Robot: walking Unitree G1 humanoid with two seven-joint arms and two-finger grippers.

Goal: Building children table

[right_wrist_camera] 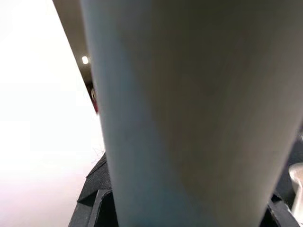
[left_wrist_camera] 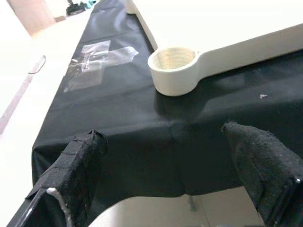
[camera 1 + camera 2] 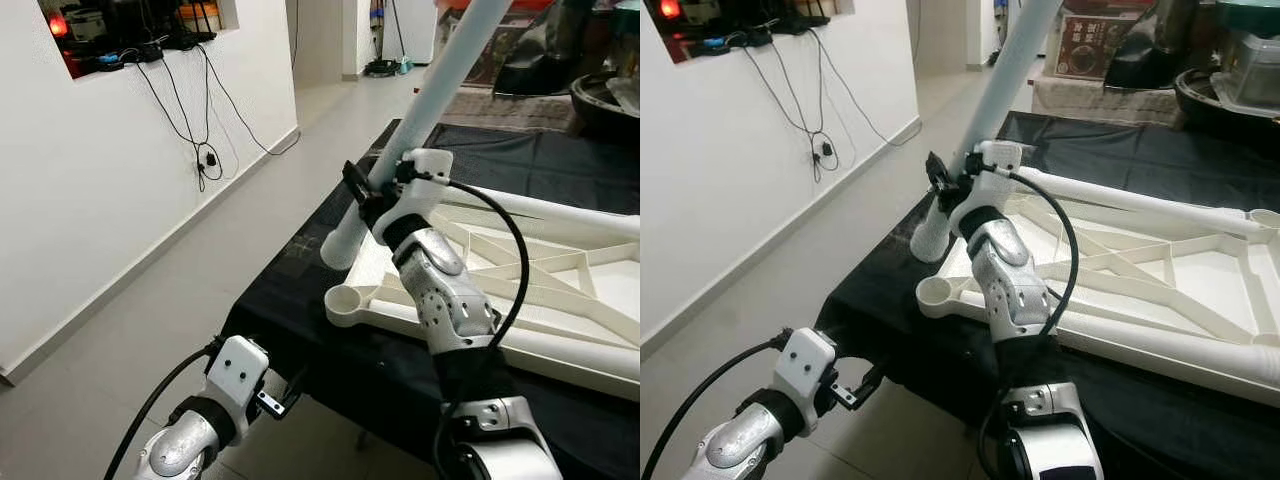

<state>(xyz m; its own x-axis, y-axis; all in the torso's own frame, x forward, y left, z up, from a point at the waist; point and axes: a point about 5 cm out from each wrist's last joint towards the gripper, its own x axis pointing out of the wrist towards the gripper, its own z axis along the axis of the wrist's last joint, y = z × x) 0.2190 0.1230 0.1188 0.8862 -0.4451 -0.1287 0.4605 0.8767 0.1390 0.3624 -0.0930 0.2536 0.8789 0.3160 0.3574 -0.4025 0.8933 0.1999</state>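
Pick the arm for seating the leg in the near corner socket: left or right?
Right. Its end effector is shut on the white leg, whose lower end hangs tilted just above and beside the corner socket. The left end effector is open, low at the table edge, holding nothing.

My white table frame [image 3: 560,300] lies flat, underside up, on the black-covered surface — its round corner socket [image 3: 352,303] open near the edge. My pale leg tube [image 3: 430,105] leans tilted, its lower end just beside that socket.

Home, tiled hallway [image 3: 180,330], rug [image 3: 520,105]
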